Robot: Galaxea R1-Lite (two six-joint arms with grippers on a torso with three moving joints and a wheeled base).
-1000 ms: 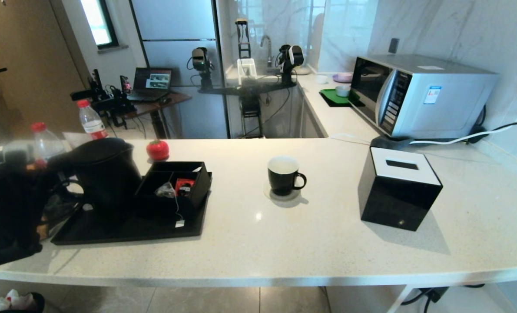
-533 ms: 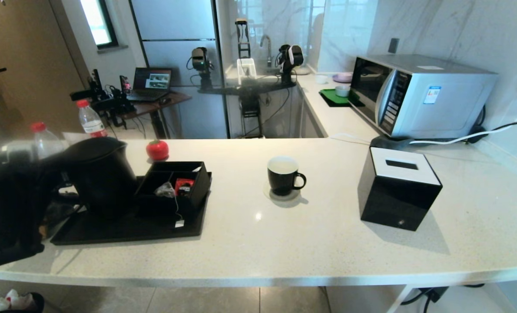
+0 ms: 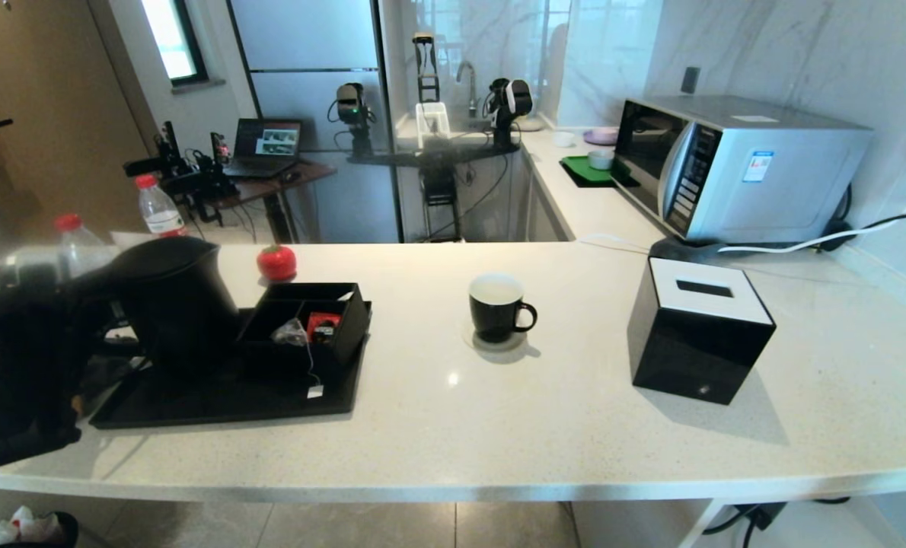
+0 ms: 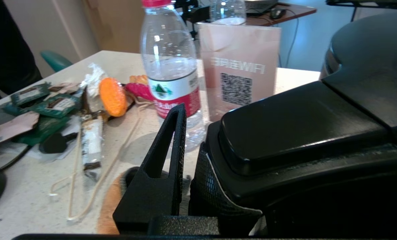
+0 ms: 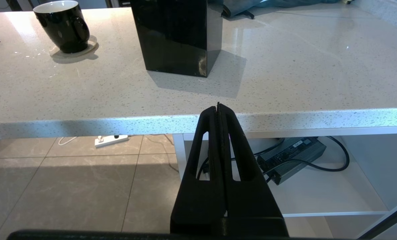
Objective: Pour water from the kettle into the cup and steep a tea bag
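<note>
Beside the one black tray (image 3: 194, 407): one kettle (image 3: 175, 301), one cup (image 3: 496, 306), one tea bag (image 3: 291, 332), two water bottles (image 3: 157, 207), one tissue box (image 3: 697, 327), one microwave (image 3: 735, 164).

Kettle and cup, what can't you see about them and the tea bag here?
- Water: no view shows any; the kettle is black and its lid is shut.
- Cup: in the head view its near wall hides the bottom inside; the right wrist view looks from too low.
- Tea bag: in the head view, too small to read its tag.
</note>
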